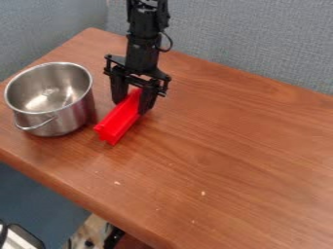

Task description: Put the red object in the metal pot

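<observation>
Bright red, bar-shaped plastic block [120,121] lying on the brown wooden table [221,146], just right of the round shiny stainless-steel pot [49,95] with thin wire handle, not in it. Black robot gripper [134,102] pointing steeply down over the block's far end, fingers astride it; grasping or merely straddling, cannot tell.

A single raised camera looks down at an angle toward twelve o'clock across the brown wooden table [221,146], moderately near.

Pot [49,97] left of block [119,123]
</observation>
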Robot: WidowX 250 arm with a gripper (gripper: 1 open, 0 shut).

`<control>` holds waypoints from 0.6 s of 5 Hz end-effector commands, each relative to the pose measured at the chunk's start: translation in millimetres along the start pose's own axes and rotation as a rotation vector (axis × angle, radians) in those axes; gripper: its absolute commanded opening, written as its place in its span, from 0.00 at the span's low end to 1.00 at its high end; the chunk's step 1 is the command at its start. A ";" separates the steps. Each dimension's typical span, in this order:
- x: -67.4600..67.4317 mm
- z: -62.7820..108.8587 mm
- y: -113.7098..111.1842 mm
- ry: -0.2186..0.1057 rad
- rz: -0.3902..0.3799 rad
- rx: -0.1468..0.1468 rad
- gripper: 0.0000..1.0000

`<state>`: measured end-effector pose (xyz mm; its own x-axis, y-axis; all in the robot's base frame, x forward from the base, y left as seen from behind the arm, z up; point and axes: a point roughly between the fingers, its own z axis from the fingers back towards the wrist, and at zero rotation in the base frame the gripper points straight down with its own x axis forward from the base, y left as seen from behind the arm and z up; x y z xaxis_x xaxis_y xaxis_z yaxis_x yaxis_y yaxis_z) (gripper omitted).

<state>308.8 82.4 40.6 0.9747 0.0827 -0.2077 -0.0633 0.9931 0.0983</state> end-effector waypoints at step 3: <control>3.5 22.7 2.4 -0.055 0.003 0.009 0.00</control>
<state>306.3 81.5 42.2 0.9714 0.0823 -0.2226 -0.0625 0.9936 0.0942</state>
